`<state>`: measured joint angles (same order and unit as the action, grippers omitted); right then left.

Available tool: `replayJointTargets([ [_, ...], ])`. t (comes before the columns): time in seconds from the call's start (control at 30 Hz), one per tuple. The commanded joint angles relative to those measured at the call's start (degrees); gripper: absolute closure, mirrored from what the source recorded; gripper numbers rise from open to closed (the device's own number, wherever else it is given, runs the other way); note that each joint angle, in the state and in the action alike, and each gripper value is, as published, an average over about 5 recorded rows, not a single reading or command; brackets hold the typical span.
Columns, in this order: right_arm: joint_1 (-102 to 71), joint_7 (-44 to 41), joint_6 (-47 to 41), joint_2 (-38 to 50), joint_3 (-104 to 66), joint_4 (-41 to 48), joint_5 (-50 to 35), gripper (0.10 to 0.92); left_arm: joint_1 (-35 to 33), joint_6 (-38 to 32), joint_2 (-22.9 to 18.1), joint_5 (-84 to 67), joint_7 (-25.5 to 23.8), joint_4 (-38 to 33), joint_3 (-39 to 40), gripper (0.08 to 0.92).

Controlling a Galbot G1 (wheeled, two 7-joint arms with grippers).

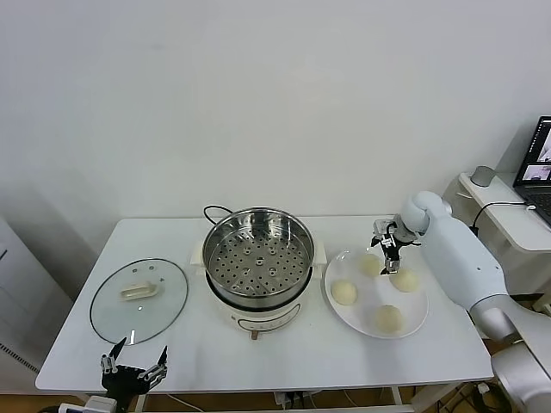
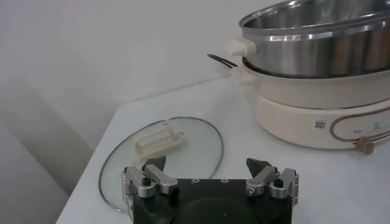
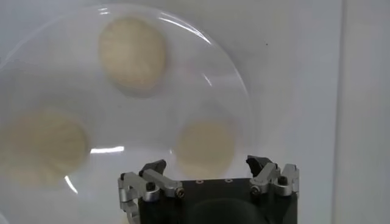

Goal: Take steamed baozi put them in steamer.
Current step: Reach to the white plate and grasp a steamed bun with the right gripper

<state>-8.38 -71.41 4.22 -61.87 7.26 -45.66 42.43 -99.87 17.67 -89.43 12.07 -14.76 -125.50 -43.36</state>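
Steamed baozi [image 1: 344,292] are sitting on the white plate [image 1: 417,323] at right of the empty steamer [image 1: 258,255], the right gripper [image 1: 389,249] hovering open above them, the left gripper [image 1: 133,366] waiting open at lower left.

Head cam looked down from up high over the whole table [image 1: 258,361]. Left wrist cam sat low near the front edge, facing the steamer [image 2: 317,36]. Right wrist cam hung close above the plate [image 3: 244,103]; the head view covered both spots.
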Motion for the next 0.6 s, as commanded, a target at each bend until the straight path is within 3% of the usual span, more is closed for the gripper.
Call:
replayJointTargets([
  [0.03,0.0,1.4,0.9,-2.4,-1.1,3.6,3.8,0.203,0.0,0.0,0.1,0.1,-0.1,0.2,0.0,0.177],
  [0.6,-0.3,5.1,0.5,-4.5,-3.7,7.0,6.5,0.203,0.2,0.0,0.2,0.1,-0.1,0.6,0.1,0.177],
])
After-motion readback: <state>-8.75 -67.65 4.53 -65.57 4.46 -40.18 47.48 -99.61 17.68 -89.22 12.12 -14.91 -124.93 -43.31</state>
